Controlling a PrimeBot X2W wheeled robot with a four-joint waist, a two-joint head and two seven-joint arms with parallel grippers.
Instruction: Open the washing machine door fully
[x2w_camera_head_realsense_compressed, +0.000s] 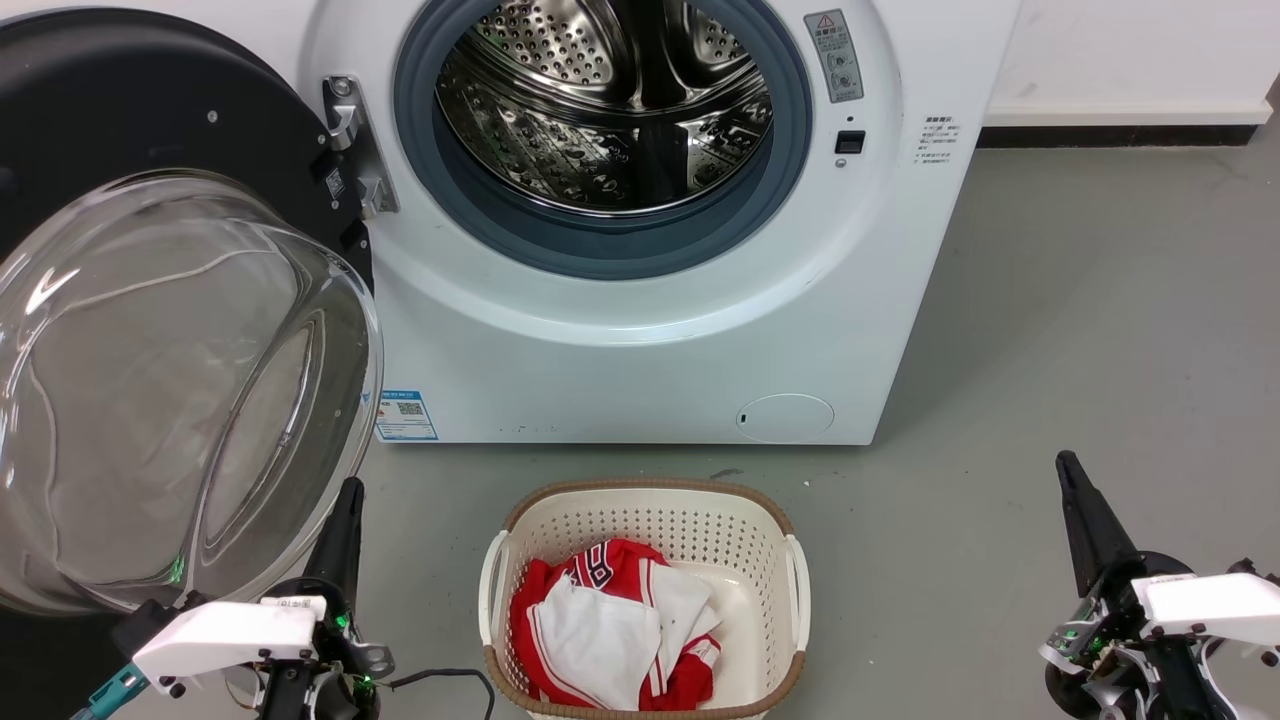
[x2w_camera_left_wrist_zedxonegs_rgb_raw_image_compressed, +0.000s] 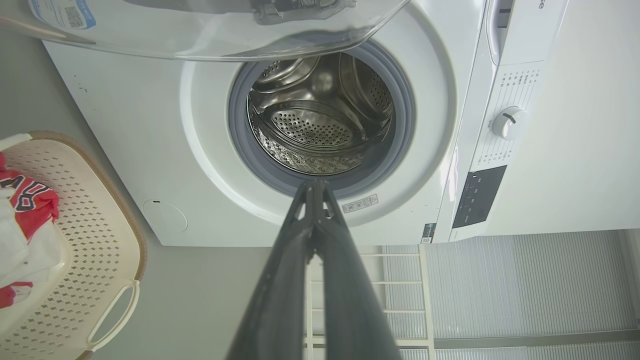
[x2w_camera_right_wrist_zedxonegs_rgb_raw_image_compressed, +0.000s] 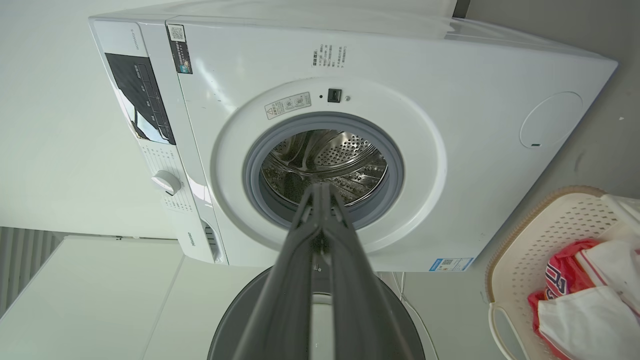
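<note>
The washing machine door (x2w_camera_head_realsense_compressed: 150, 130) is swung wide to the left on its hinge (x2w_camera_head_realsense_compressed: 350, 140), black frame at the back and clear glass bowl (x2w_camera_head_realsense_compressed: 170, 390) bulging toward me. The bowl's rim (x2w_camera_left_wrist_zedxonegs_rgb_raw_image_compressed: 200, 30) crosses the top of the left wrist view; the door's dark rim (x2w_camera_right_wrist_zedxonegs_rgb_raw_image_compressed: 400, 320) shows low in the right wrist view. The steel drum (x2w_camera_head_realsense_compressed: 610, 100) lies exposed inside the grey seal. My left gripper (x2w_camera_head_realsense_compressed: 345, 495) is shut and empty, just below the bowl's lower right edge. My right gripper (x2w_camera_head_realsense_compressed: 1068, 465) is shut and empty, low at the right, well apart from the machine.
A cream laundry basket (x2w_camera_head_realsense_compressed: 640, 505) with a red and white garment (x2w_camera_head_realsense_compressed: 610, 630) stands on the grey floor in front of the machine, between my arms. The white machine body (x2w_camera_head_realsense_compressed: 650, 380) fills the middle. Bare floor (x2w_camera_head_realsense_compressed: 1100, 300) spreads to the right.
</note>
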